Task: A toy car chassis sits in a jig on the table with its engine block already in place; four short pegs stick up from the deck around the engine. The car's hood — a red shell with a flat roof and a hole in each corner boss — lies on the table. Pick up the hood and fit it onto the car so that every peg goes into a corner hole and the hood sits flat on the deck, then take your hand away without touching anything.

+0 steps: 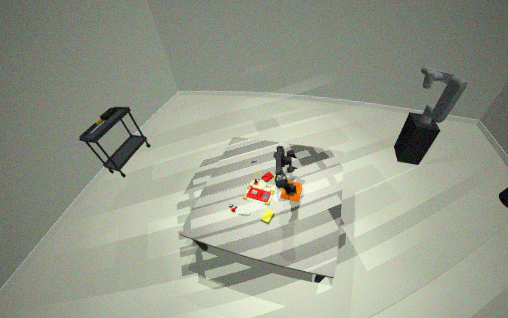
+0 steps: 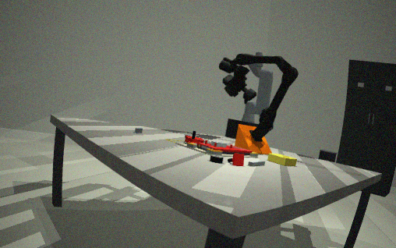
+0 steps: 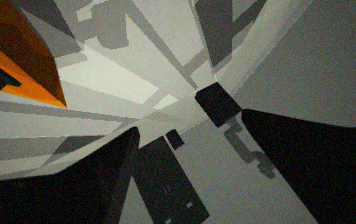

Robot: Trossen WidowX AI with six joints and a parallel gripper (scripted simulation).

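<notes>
The red car chassis [image 1: 259,194] [image 2: 233,150] sits in its pale jig with yellow corners, with grey parts on its deck. The pegs are too small to make out clearly. A separate red piece [image 1: 268,176], which looks like the hood, lies just behind the chassis in the top view. My gripper [image 1: 293,161] [image 2: 241,93] [image 3: 189,122] is open and empty, raised high above the table. The wrist view shows neither the chassis nor the hood between the fingers.
An orange wedge [image 1: 297,191] [image 2: 243,136] [image 3: 37,80] stands at the arm's base. A yellow block [image 1: 268,216] [image 2: 282,160], a small red block [image 1: 233,210] [image 2: 238,159] and a light grey piece [image 1: 243,214] [image 2: 256,163] lie near the chassis.
</notes>
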